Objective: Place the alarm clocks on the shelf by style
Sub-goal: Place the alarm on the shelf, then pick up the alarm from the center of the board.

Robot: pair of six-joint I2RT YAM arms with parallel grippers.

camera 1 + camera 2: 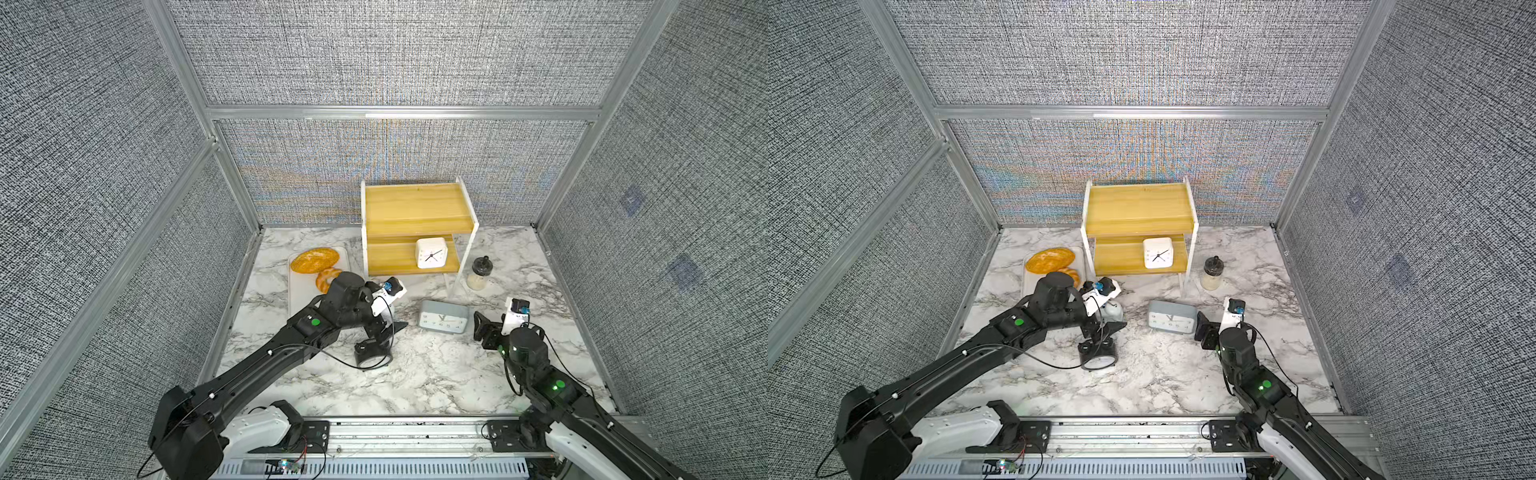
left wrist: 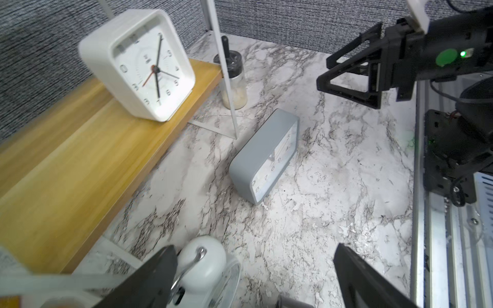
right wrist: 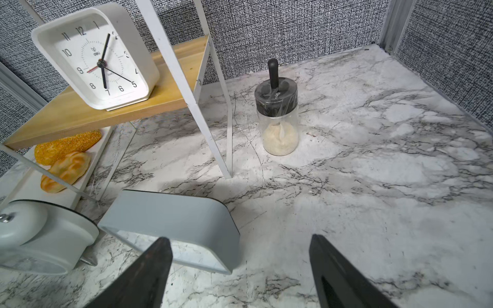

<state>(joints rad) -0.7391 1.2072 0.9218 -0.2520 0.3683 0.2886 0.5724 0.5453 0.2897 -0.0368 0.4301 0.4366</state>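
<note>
Our left gripper (image 2: 255, 246) hangs with its jaws wide apart and empty, near the white twin-bell clock (image 2: 202, 261) and the black twin-bell clock (image 1: 372, 353) on the marble table (image 1: 436, 374). Our right gripper (image 3: 240, 238), also spread and holding nothing, sits just beside the grey rectangular clock (image 1: 442, 322), upright on the table. The small white square clock (image 1: 431, 252) stands on the lower board of the shelf (image 1: 415, 203).

Four alarm clocks (image 1: 1158, 252) (image 1: 1172, 318) (image 1: 1098, 357) (image 1: 1113, 309), one shelf (image 1: 1138, 212), one tray (image 1: 299, 295), two breads (image 1: 314, 260) (image 1: 326, 278), one jar (image 1: 478, 274)
</note>
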